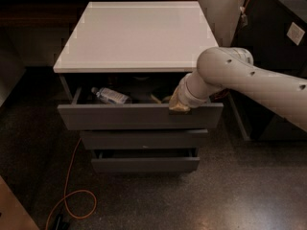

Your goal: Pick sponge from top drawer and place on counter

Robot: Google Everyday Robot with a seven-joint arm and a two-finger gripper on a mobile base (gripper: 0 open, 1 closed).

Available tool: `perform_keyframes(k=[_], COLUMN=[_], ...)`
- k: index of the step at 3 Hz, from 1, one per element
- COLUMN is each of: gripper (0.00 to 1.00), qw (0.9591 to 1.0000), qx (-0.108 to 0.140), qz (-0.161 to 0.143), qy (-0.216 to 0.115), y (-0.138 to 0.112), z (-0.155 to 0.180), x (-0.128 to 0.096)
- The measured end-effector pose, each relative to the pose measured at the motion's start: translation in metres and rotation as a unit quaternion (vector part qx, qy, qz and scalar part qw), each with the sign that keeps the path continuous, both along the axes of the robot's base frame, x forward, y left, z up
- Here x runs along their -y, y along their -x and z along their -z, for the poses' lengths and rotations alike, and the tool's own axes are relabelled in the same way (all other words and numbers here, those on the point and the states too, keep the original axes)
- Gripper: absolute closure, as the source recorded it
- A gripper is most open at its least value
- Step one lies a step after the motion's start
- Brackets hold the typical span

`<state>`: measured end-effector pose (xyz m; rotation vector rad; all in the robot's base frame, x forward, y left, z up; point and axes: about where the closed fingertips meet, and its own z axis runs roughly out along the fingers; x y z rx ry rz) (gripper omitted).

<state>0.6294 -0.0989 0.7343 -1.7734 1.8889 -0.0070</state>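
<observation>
Dim room; light from above leaves the counter [134, 35] bright and washed out. The drawer [139, 117] holds deep shadow inside, where the gripper [178, 105] hangs at the front right rim.

Cream tubular arm [249, 80], dark holes [253, 73] (screws, perhaps); tan pincer [178, 104] at top drawer [120, 117].

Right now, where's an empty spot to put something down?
The whole white counter is bare, from rim to rim. The top drawer is crowded: a bottle lies at its left, dark clutter sits in the middle, and the claw hangs at its front rim, right of centre.
</observation>
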Motion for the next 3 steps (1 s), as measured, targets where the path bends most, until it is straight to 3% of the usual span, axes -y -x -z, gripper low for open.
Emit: perform_keyframes(k=[1,3], gripper=[1.0,1.0], qw=[1.0,0.9997], qx=[0.008,0.011], qz=[0.005,0.01], qy=[0.0,0.02], y=[-0.033,-0.069], z=[0.003,0.021], x=[0.004,0.008])
